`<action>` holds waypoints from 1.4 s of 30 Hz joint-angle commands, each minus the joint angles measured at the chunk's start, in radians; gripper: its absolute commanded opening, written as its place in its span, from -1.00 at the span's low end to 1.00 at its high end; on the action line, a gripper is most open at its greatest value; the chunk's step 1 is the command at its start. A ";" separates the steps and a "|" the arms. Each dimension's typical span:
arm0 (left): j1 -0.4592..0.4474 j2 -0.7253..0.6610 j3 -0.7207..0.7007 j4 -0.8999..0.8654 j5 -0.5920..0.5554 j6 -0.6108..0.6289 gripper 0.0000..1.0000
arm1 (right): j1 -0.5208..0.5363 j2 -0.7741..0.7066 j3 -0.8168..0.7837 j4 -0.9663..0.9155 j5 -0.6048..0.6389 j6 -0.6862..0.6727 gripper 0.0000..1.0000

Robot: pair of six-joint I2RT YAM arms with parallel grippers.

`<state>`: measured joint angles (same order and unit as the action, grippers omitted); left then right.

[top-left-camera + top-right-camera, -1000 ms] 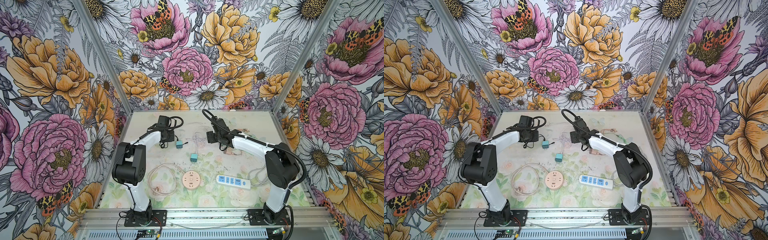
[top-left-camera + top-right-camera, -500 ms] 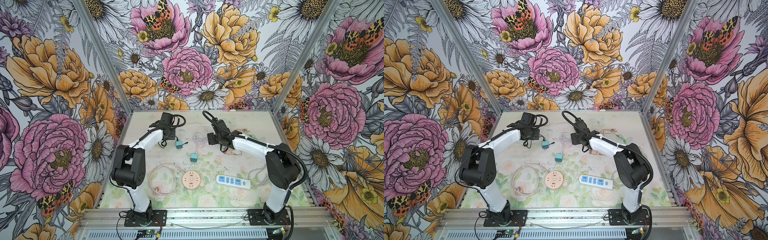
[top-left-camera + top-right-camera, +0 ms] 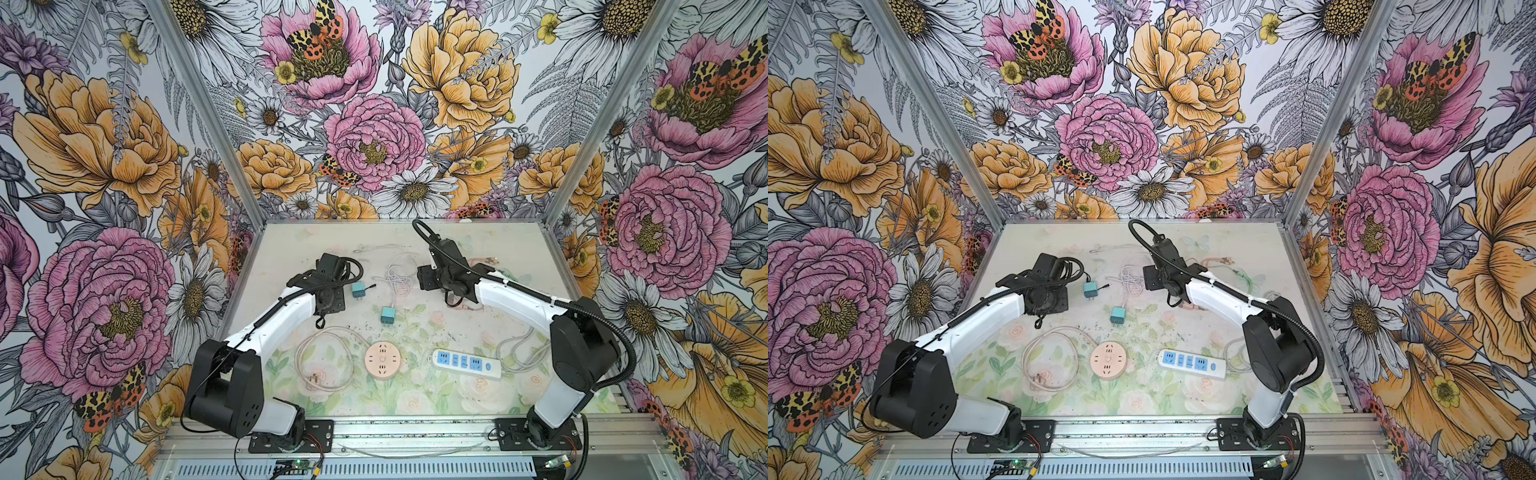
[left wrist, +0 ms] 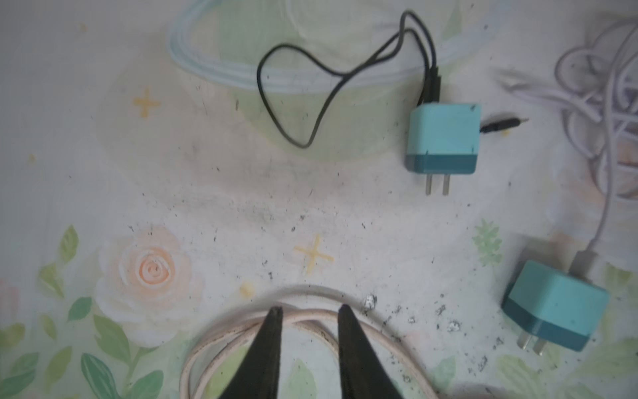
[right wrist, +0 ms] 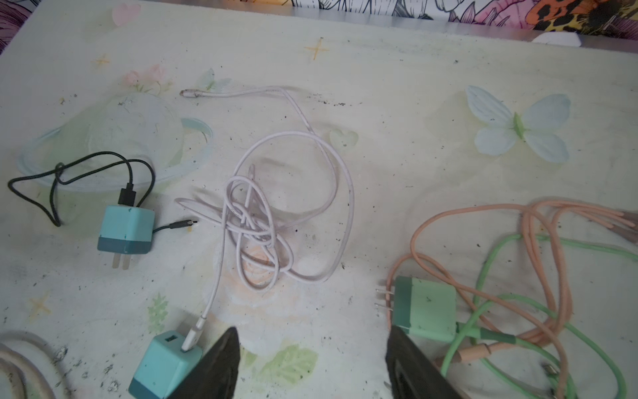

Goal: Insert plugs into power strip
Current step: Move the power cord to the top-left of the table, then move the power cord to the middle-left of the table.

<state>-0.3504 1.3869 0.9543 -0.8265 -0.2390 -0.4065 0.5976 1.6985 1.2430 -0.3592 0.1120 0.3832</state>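
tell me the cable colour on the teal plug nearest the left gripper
Black: the cable on that teal plug, clearest in the left wrist view.

Pale flower-printed worktop [image 3: 519,249], speckled with dark crumbs; floral walls [image 3: 374,137] on three sides; thick pink cord [image 4: 303,289] lying looped, its flat pink plug [image 3: 316,379] inside the loop; metal rail [image 3: 415,432] along the front.

Left arm [image 3: 286,316], right arm [image 3: 519,302]: white shells, blk joints, ribbed hoses; left tool [image 4: 309,308] blk.

Teal plug [image 4: 443,138] — matt, smooth plastic
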 commanded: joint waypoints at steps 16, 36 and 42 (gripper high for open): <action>-0.120 -0.028 -0.174 -0.005 0.084 -0.222 -0.88 | 0.081 -0.176 -0.208 0.002 -0.137 0.144 0.02; 0.103 0.045 -0.297 0.224 0.160 -0.190 -0.80 | 0.268 -0.141 -0.338 0.000 -0.232 0.288 -0.22; 0.212 0.021 -0.307 0.237 0.194 -0.154 -0.75 | 0.316 -0.113 -0.346 -0.001 -0.247 0.312 -0.27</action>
<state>-0.1810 1.4101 0.6785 -0.6006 -0.0628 -0.5896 0.8982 1.5707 0.9047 -0.3641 -0.1200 0.6674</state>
